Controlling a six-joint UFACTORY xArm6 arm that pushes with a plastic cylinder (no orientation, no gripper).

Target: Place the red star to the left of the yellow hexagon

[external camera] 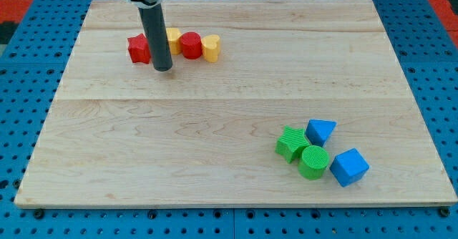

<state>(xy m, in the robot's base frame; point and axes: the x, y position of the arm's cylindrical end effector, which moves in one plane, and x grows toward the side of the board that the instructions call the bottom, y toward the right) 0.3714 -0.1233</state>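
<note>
Rod's tip (164, 68) sits on the tabletop (215, 124) just right of the red star (138, 49), hiding part of the yellow hexagon (173, 38). No gripper here.

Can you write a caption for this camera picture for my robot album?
My tip sits beside the red star, with the yellow hexagon just behind the rod.

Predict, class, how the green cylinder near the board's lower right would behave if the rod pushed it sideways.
The green cylinder stands squat on a flat end, so it would probably slide, not tip. It seems to touch the green block and blue cube, so those would likely shift too.
</note>
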